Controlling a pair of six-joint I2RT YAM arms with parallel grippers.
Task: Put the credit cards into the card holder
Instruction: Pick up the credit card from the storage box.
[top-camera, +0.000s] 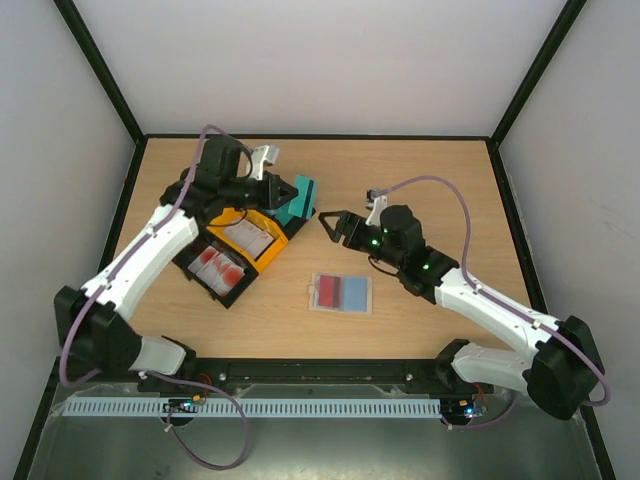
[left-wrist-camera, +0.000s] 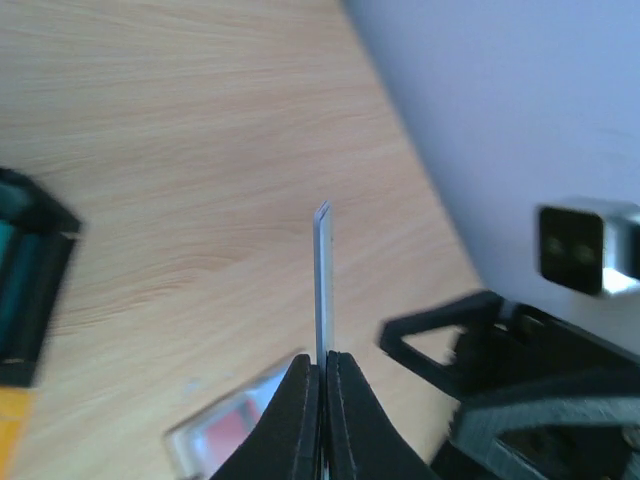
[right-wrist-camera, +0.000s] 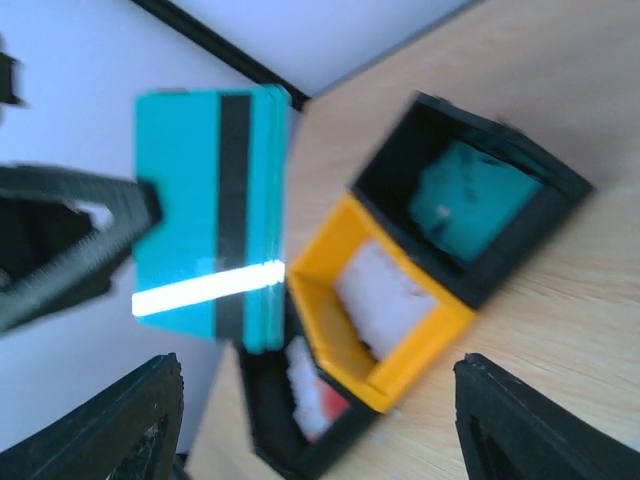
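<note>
Pinching teal card (right-wrist-camera: 190, 200), L end effector (left-wrist-camera: 322, 365) sees edge; R wrist sees stripe (right-wrist-camera: 235, 180)

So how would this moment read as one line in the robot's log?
left gripper: shut on teal card, held off the table | right gripper: open, facing the card | stage: card not yet in holder

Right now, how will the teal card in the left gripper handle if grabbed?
Probably stiff: the teal card sticks straight out of the left gripper, edge-on, without sagging. Likely slippery: its face shows glare. Very thin, so probably light.
</note>
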